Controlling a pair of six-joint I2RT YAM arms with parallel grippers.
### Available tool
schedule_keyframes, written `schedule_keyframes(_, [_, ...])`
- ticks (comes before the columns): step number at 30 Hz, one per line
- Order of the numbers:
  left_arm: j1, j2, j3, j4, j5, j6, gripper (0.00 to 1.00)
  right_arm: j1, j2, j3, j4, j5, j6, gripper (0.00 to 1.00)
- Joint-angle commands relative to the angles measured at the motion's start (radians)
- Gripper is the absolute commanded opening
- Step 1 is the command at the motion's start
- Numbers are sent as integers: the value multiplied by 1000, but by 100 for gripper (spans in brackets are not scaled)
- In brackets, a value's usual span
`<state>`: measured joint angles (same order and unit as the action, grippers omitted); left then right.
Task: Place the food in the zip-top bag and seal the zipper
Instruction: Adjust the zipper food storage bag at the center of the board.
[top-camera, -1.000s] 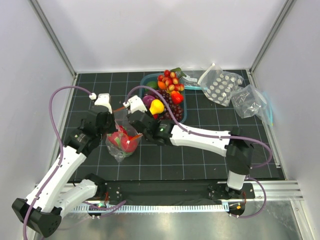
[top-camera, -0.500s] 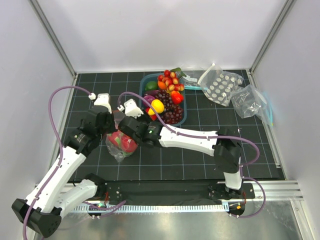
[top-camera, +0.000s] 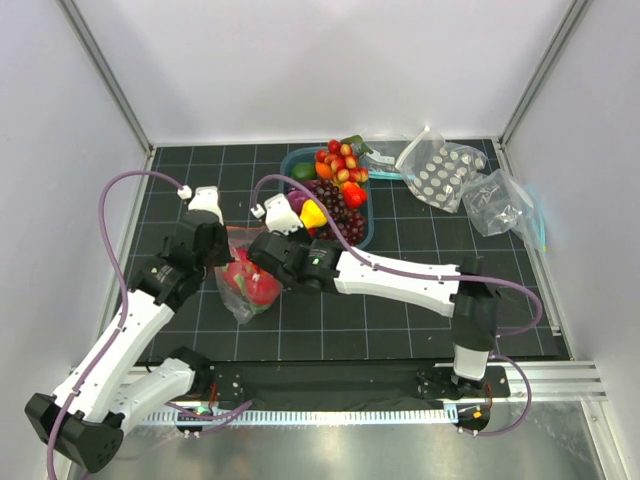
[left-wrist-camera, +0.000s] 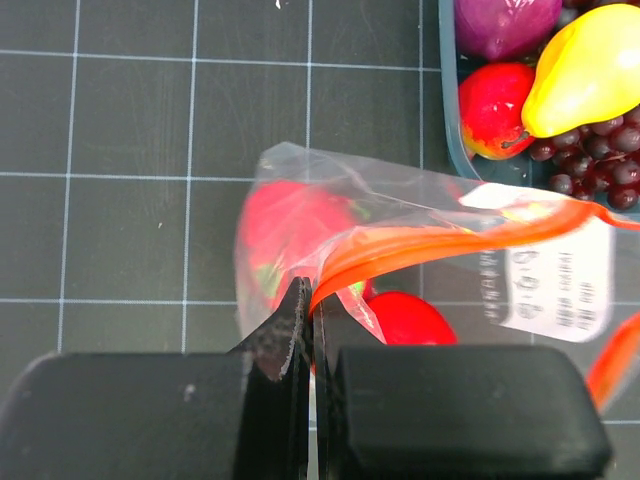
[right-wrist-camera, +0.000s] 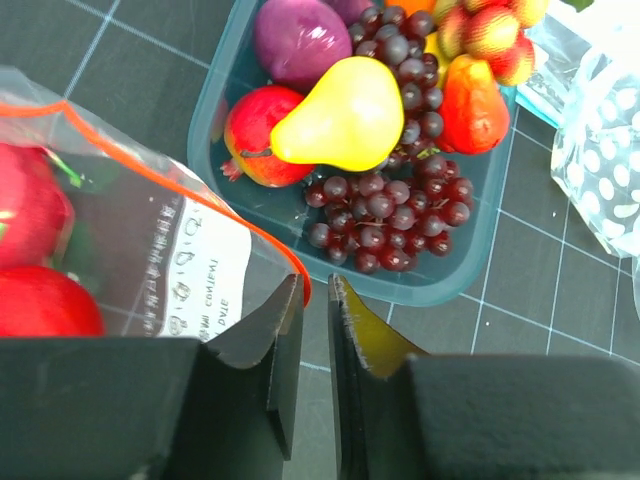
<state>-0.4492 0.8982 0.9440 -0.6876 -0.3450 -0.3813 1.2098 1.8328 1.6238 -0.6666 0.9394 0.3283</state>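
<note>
A: Left claw (left-wrist-camera: 308, 300)?
B: Clamped on the orange zipper (left-wrist-camera: 430, 240) of the bag (left-wrist-camera: 290, 170). The bag hangs from it above the counter (left-wrist-camera: 120, 120) beside the bin (right-wrist-camera: 275, 208), red fruit (left-wrist-camera: 410, 318) inside.
A: Right claw (right-wrist-camera: 315, 290)?
B: Fingers nearly together at the zipper's end; cannot tell whether it grips.

Your left arm (top-camera: 125, 338) and right arm (top-camera: 400, 282) wear white shells over black joints, purple cables (top-camera: 135, 179) trailing each; your left hand (left-wrist-camera: 310, 325) and right hand (right-wrist-camera: 315, 315) are blocky matte black.
</note>
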Motion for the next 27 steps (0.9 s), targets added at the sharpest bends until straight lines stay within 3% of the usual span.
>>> schedule_keyframes(1, [6,4,29,-1,-32,7,0,2,-78,-7,-45,32,31,22])
schedule_keyframes(14, [6,2,29,-3,-34,7,0,-62,-139,-87,1,-257,9,23])
schedule_keyframes(16, [4,2,30,-3,-34,7,0,-72,-162,-99,1,-295,9,20])
schedule_keyframes(20, [6,2,29,-1,-34,7,0,-99,-207,-149,27,-362,6,3])
schedule_keyframes(27, [6,1,29,-1,-20,5,0,-219,-371,-346,241,-655,-15,1])
